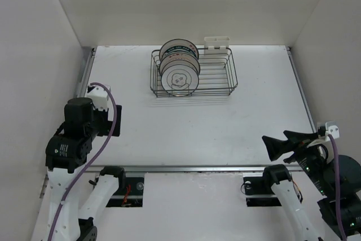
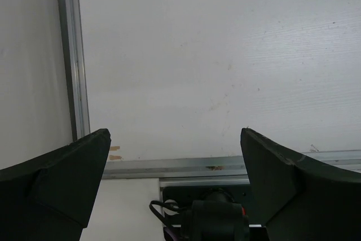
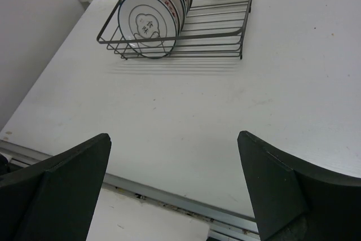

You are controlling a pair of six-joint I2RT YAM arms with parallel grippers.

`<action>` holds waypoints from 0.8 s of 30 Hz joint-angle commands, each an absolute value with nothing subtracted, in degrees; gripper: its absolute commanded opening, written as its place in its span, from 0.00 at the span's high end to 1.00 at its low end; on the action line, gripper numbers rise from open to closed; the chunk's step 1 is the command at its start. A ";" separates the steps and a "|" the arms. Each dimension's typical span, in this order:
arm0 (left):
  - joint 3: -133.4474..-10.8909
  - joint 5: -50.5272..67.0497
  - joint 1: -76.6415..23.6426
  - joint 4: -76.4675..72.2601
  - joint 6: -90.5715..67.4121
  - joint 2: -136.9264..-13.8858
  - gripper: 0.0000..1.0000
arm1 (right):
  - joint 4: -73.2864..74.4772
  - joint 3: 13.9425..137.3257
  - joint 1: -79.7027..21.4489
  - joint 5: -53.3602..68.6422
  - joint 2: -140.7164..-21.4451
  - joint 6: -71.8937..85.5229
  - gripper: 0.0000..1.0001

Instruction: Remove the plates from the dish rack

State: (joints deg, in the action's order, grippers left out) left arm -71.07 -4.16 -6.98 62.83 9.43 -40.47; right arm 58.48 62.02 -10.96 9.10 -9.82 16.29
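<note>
The dish rack [image 1: 232, 75] is a dark wire basket at the back middle of the table. Several white plates [image 1: 179, 70] stand upright on edge in its left half, some with dark teal rim bands. The right wrist view shows the rack [image 3: 186, 36] and the plates [image 3: 148, 16] far ahead. My right gripper [image 1: 276, 139] hovers open at the near right, pointing left, with nothing between its fingers [image 3: 56, 184]. My left gripper [image 2: 175, 139] is open and empty at the near left, facing down at the table's near edge.
A small white plastic holder [image 1: 216, 42] is clipped on the rack's back rim. White walls enclose the table on the left, back and right. A metal rail [image 2: 186, 166] runs along the near edge, and another rail [image 2: 73, 55] along the left edge.
</note>
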 commanded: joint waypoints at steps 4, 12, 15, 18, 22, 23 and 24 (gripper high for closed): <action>-75.49 -2.05 -6.59 64.24 13.08 -42.09 0.00 | 57.13 62.05 -11.43 9.49 -11.16 16.17 0.00; -95.68 8.70 -6.59 69.51 21.01 -62.02 0.00 | 55.12 64.51 -11.43 8.97 -16.51 16.17 0.00; -108.95 5.81 -10.52 71.97 21.53 -74.82 0.00 | 52.13 65.12 -11.43 8.36 -18.54 16.17 0.00; -117.06 3.79 -14.05 71.56 22.06 -85.29 0.00 | 48.44 64.52 -11.43 8.35 -21.88 16.70 0.00; -115.85 -1.83 -22.39 60.85 24.60 -94.71 0.16 | 43.34 62.05 -11.43 9.76 -27.23 16.70 0.00; -114.88 -2.72 -23.28 54.29 26.18 -96.14 0.29 | 42.72 61.44 -11.43 9.76 -29.77 16.70 0.00; -113.13 -2.72 -23.90 50.75 26.71 -97.54 0.36 | 42.19 61.44 -11.43 9.76 -31.01 16.70 0.00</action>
State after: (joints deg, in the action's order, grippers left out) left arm -115.24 0.32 -21.02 60.93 23.07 -95.35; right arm 48.56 62.52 -10.96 9.15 -27.14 16.36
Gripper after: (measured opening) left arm 0.676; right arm 0.999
